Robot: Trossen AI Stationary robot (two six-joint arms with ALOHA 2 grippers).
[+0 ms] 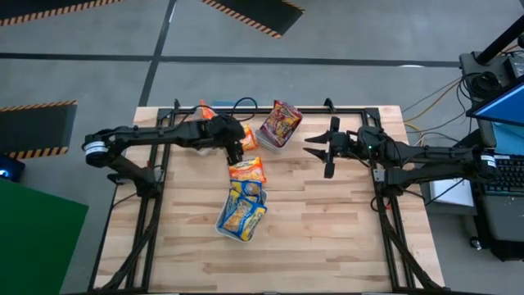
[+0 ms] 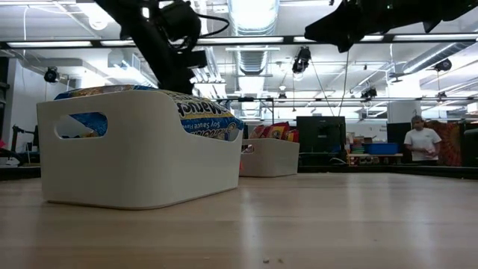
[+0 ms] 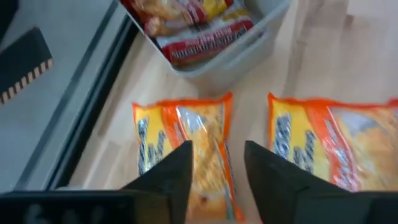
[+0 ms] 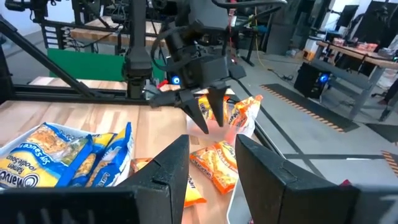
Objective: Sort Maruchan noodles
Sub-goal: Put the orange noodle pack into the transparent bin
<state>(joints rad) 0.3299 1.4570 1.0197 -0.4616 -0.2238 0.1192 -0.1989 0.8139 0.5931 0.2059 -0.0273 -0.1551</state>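
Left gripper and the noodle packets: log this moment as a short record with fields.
left gripper: jaws open, over the loose orange crinkly plastic noodle packets, holding nothing
right gripper: jaws open, empty, raised over the wooden table
near white plastic bin: blue-and-yellow packets
far white plastic bin: dark red packets

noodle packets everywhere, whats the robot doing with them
It is sorting ramen packets into bins. The left gripper hangs open over an orange packet lying on the table, with another orange packet beside it. The near bin holds blue-and-yellow packets; the far bin holds dark red ones. The right gripper waits empty above the table.
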